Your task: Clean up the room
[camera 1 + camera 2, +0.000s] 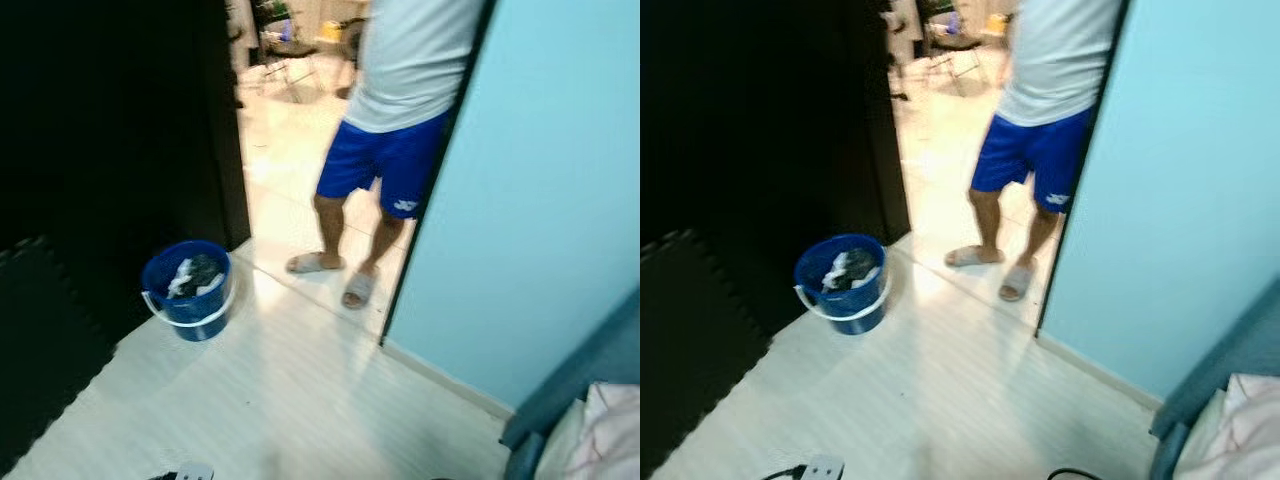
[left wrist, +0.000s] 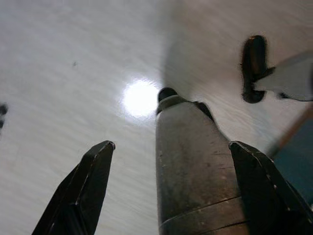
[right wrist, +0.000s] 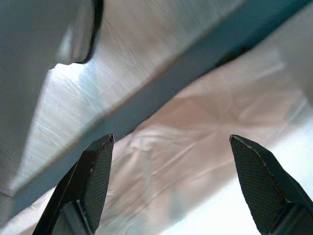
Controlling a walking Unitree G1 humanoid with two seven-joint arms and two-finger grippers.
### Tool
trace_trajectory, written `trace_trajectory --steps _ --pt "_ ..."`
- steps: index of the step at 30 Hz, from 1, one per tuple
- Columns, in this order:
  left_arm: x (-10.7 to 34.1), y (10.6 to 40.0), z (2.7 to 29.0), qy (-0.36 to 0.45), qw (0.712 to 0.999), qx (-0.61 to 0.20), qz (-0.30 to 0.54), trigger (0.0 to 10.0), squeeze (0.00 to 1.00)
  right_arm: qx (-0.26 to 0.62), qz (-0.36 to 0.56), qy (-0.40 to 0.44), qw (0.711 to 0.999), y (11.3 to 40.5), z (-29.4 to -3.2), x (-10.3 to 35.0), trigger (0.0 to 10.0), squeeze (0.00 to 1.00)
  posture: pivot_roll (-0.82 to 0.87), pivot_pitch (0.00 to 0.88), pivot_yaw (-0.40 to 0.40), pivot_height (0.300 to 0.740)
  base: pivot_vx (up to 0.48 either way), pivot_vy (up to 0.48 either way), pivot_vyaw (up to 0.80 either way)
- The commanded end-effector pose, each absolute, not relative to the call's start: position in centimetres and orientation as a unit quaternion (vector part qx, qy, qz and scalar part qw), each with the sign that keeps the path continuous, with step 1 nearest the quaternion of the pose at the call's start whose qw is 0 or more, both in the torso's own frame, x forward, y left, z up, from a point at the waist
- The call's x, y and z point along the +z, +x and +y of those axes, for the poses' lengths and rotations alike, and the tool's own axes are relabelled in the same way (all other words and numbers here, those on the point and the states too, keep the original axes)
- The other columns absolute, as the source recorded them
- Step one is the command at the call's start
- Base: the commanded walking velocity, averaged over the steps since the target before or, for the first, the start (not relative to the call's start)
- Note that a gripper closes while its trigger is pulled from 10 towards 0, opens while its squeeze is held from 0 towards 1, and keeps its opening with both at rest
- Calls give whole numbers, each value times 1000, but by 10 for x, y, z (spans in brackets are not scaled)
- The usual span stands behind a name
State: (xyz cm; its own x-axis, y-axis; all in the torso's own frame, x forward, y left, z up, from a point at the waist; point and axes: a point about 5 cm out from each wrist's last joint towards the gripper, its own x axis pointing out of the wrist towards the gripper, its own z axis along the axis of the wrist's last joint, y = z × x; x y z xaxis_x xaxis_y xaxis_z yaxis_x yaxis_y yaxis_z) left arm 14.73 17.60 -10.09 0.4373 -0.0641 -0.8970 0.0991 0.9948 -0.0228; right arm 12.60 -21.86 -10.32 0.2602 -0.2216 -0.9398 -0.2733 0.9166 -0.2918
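My left tool (image 2: pixel 166 191) hangs spread over glossy pale floor (image 1: pixel 300 390), a dull grey leg of my own wheeled base showing below the fingers; I cannot tell if they touch it. My right tool (image 3: pixel 168 183) is spread too, over soft creased pinkish cloth (image 3: pixel 195 147) on the teal-edged bed (image 1: pixel 560 400).

The landmark is the round blue plastic bucket (image 1: pixel 188 290) with its white handle, crumpled rags inside. It stands against the dark wall, beside the black foam mat (image 1: pixel 40 340). Beyond it, in the doorway, stands a person (image 1: pixel 390 130) in blue shorts and slippers.

To do this well, I'd walk slowly toward the bucket, steering wide of the person's feet, since the floor looks slick.
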Motion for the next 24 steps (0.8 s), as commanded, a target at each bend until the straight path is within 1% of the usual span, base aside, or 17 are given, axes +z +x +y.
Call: trace_trajectory --steps 1,9,24 --pt "-103 143 176 17 843 -50 536 10000 0 12 611 -202 765 121 -221 -104 10000 0 23 59 -8 740 0 0 -700" --pt "-102 142 181 23 842 -46 536 10000 0 4 611 -202 765 123 -233 -101 10000 0 26 61 -8 740 0 0 -695" --pt "-102 146 177 38 845 -54 530 10000 0 -8 608 -200 768 125 -231 -101 10000 0 24 55 -1 740 0 0 -696"
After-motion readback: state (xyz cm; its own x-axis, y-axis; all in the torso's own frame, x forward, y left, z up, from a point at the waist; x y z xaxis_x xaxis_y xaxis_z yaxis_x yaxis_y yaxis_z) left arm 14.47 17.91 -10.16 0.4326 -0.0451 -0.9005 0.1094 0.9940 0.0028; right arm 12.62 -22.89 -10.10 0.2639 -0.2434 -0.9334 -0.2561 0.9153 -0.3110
